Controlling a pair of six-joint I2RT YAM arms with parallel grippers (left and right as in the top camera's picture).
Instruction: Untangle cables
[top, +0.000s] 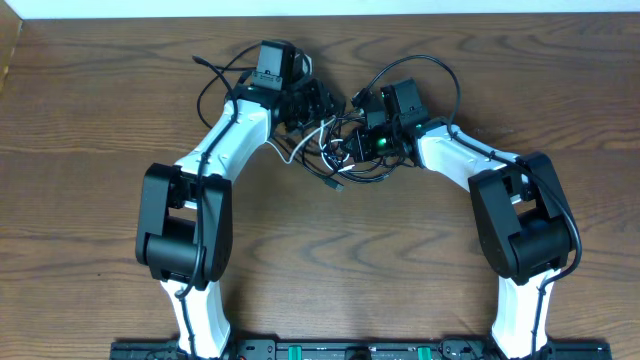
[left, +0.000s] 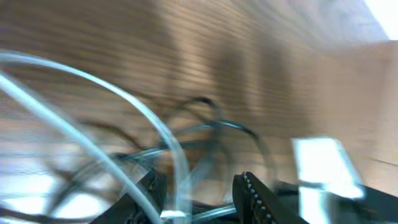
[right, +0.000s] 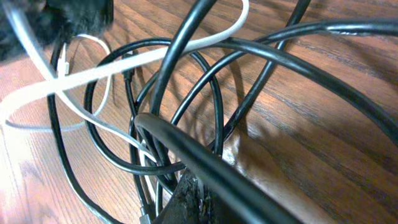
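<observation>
The cables lie as one tangled bundle on the wooden table between my two grippers. The white cable (top: 303, 146) loops through the black cable (top: 345, 176). In the blurred left wrist view the white cable (left: 149, 121) runs between the fingers (left: 258, 196) of my left gripper (left: 199, 200), whose jaws stand apart around it. My left gripper (top: 318, 110) sits at the bundle's upper left. My right gripper (top: 364, 140) is in the bundle's right side. Up close, my right gripper (right: 202, 196) is shut, with a raised strand of the black cable (right: 186, 152) crossing its tip. White cable (right: 93, 74) crosses the black loops behind.
Thicker black arm wires arch over each wrist (top: 213, 78) (top: 447, 75). The table's (top: 330, 250) far edge meets a white wall (top: 320, 8) at the top. Both arm bases (top: 330, 350) stand along the near edge.
</observation>
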